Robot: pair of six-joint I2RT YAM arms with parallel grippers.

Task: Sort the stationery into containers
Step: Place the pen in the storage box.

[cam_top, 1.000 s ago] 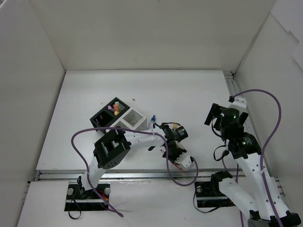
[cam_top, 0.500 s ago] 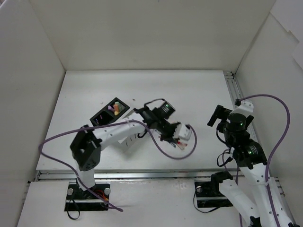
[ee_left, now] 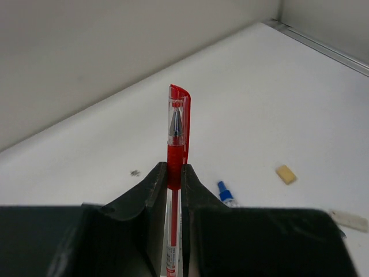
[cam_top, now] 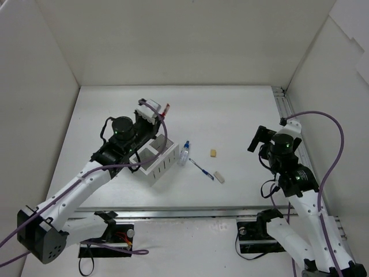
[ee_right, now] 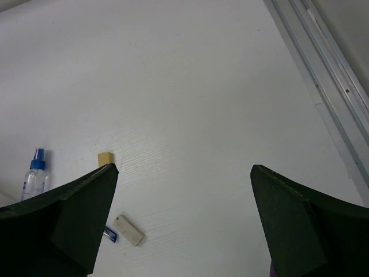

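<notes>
**Top external view:** The left gripper [cam_top: 157,109] hangs over the counter [cam_top: 242,115] just behind the white slatted box [cam_top: 157,160], clamped on the red pen [cam_top: 166,108]. The black box is not visible here.

**Left wrist view:** The pen's capped end projects past the fingertips. With so narrow a hold, the pen may pivot and catch a slat on release.

**Right wrist view:** The right gripper [ee_right: 183,173] stands wide apart and empty, above the bare counter.
</notes>
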